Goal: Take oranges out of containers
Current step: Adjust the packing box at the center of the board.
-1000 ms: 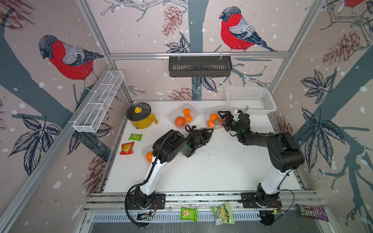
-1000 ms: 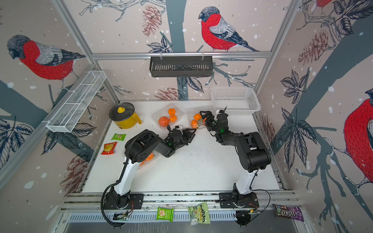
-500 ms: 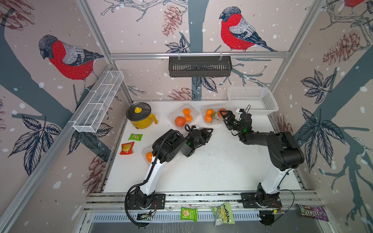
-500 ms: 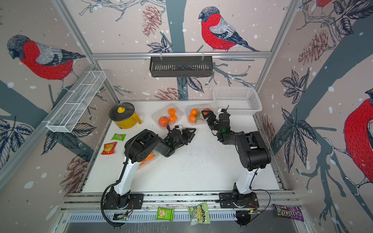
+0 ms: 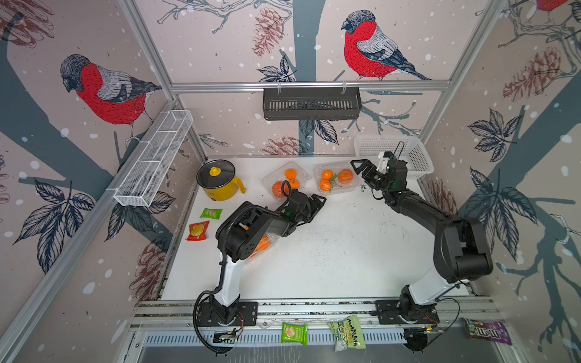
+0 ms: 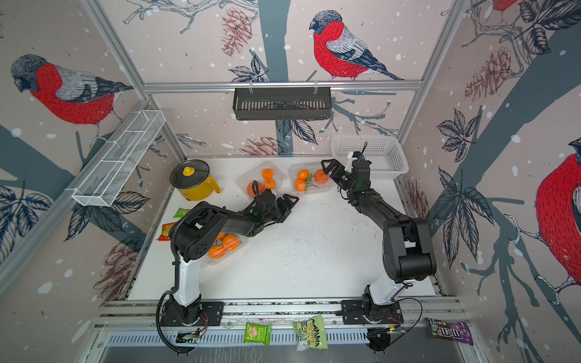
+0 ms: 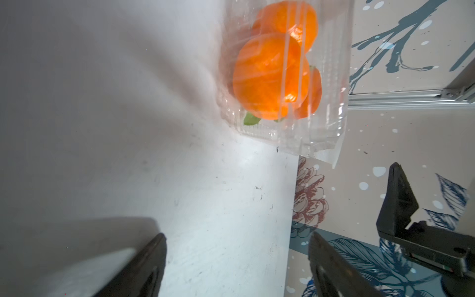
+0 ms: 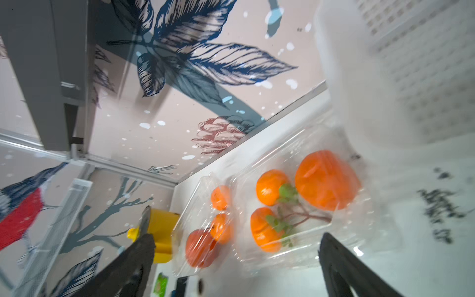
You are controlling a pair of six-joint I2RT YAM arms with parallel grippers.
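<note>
Robot lab cell, aluminium frame (image 5: 309, 84), bird-print wall panels (image 5: 220, 47), arms (image 5: 231, 276) bolted to rail (image 5: 314, 306)

Both top views look down from high up over the 6 o'clock edge of the white table (image 5: 330, 251), far off, and show nearly the same whole scene. The left wrist camera sits low and close behind the left gripper (image 7: 236, 235), facing about 2 o'clock at a clear box (image 7: 321, 128). The right wrist camera, behind the right gripper (image 8: 236, 236), faces about 10 o'clock and shares that box.
</note>
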